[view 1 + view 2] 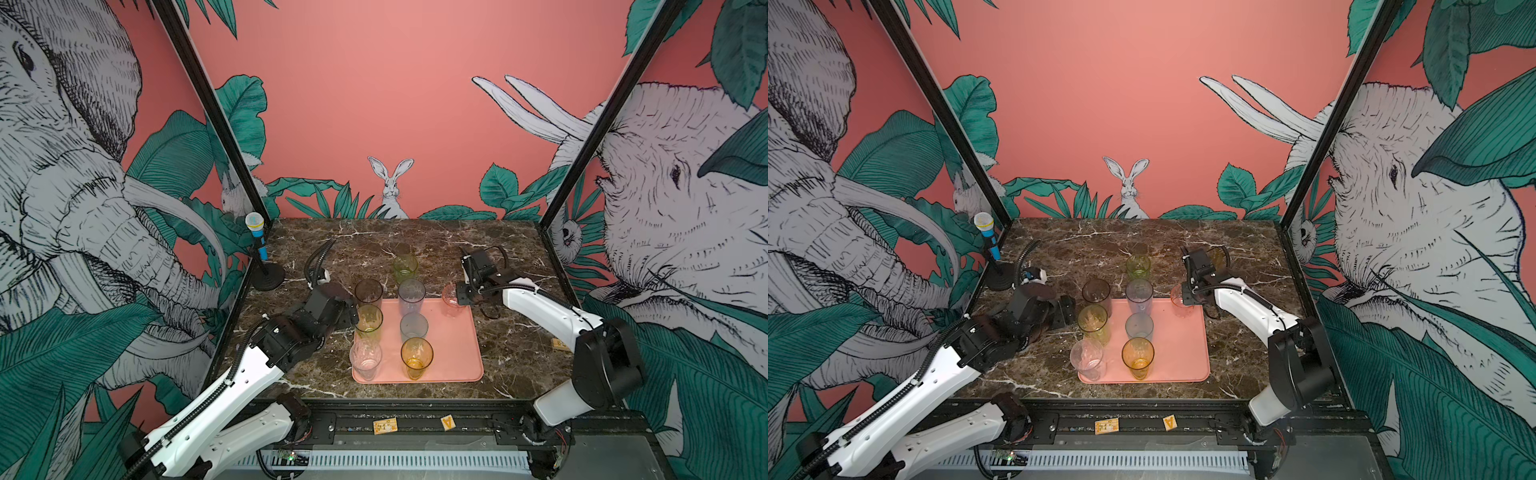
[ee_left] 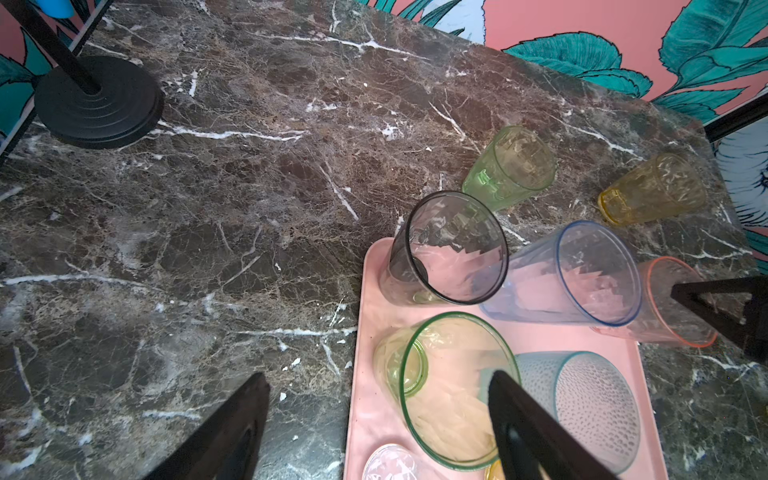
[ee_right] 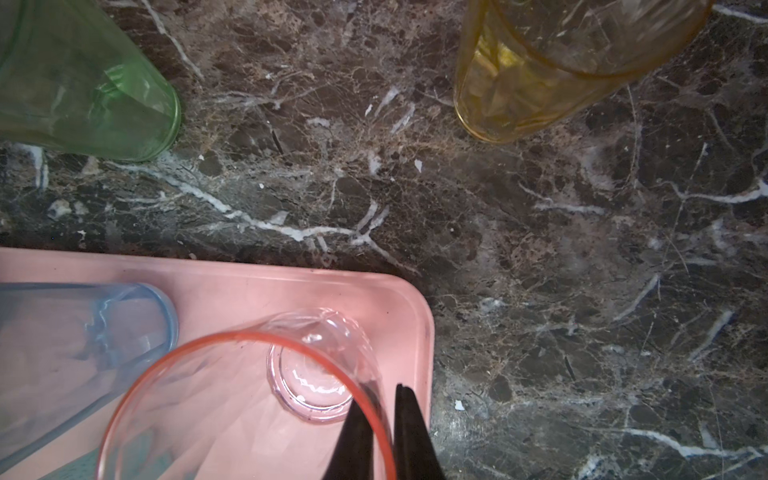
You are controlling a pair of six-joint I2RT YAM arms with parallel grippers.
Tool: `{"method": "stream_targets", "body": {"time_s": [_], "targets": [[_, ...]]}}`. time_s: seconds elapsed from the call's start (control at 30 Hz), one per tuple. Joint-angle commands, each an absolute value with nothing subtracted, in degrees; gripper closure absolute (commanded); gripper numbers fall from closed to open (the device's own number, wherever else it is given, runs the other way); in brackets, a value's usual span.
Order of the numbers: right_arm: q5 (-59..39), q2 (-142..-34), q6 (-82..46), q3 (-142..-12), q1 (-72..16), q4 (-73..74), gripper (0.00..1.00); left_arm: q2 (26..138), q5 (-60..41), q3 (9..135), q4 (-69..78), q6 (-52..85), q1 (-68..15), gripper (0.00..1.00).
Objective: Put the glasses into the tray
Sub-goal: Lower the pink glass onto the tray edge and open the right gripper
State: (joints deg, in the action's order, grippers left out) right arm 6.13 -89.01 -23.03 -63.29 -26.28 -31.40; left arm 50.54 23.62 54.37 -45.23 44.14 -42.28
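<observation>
The right gripper (image 3: 380,398) pinches the rim of the pink glass (image 3: 232,395) at the tray's (image 1: 453,357) far right corner. The left gripper (image 2: 378,375) gapes wide, empty, beside the tray's left edge. A green glass (image 1: 405,268) and a yellow glass (image 2: 652,189) stand on the table (image 1: 519,345) beyond.

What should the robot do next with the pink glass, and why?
Probably open the right hand and let go. It pinches the rim of the pink glass, and the bottom of the glass already looks to sit inside a corner of the tray.
</observation>
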Motion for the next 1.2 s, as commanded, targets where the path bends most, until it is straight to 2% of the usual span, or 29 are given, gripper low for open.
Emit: {"method": "stream_targets", "body": {"time_s": [0.0, 0.43, 0.63, 1.0, 1.17], "targets": [[5.8, -90.0, -24.0, -62.5, -26.0, -29.8, 1.0, 49.4, 24.9, 54.1, -47.0, 45.0, -42.1, 0.16], [5.1, -91.3, -24.3, -61.9, -25.9, -29.0, 1.0, 49.0, 25.1, 53.1, -47.0, 45.4, -42.1, 0.16], [4.6, -91.3, -24.6, -62.2, -25.9, -29.1, 0.92, 48.9, 25.1, 52.9, -47.0, 45.5, -42.1, 0.15], [3.3, -93.0, -25.3, -62.5, -25.9, -28.6, 0.86, 48.2, 25.5, 52.4, -47.3, 45.5, -42.1, 0.15], [3.4, -93.0, -25.2, -63.3, -25.9, -29.3, 0.77, 47.8, 25.8, 52.4, -47.9, 45.4, -42.1, 0.15]]}}
